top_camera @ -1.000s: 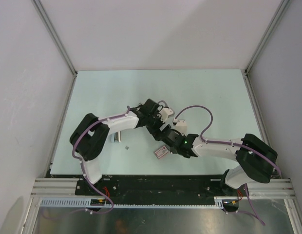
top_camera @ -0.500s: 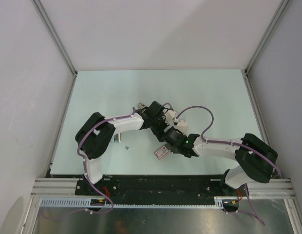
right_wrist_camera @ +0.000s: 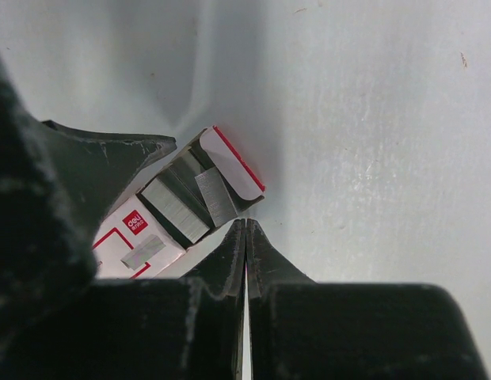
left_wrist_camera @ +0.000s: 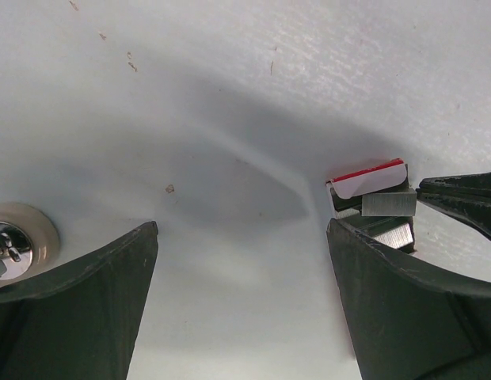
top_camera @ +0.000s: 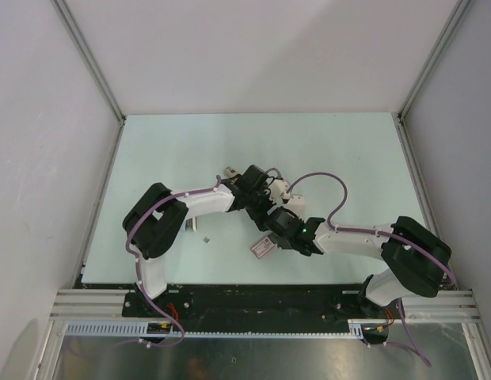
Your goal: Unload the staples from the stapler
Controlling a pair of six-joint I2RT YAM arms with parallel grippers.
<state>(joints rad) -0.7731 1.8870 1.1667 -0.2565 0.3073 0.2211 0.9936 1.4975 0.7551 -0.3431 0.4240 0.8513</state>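
1. From where I stand, both arms reach in over the table (top_camera: 182,150) and meet at a flat pink-and-grey box (top_camera: 263,247). It lies about midway along the table, toward the near edge.
2. The left gripper (left_wrist_camera: 241,237) hangs with its claw spread wide and nothing in it. One finger is close by the box's open end, though I cannot tell whether it touches. The other is over bare table.
3. The right gripper (right_wrist_camera: 244,227) has its claw pinched fully together on nothing. Its tips are just beside the same open end, where a red-edged flap (right_wrist_camera: 234,162) is folded back.
4. Inside the box lie grey strips (right_wrist_camera: 176,207), one of them askew on top of the rest.
5. A small group of long, thin pieces lies toward the near-left corner of the table. It is just beside the left arm's elbow (top_camera: 158,222) and well apart from both claws. A tiny grey fragment (top_camera: 207,238) sits between that group and the box.
6. I cannot pick out the stapler. It may be hidden under that elbow.
7. I cannot tell whether the stapler is fully emptied.
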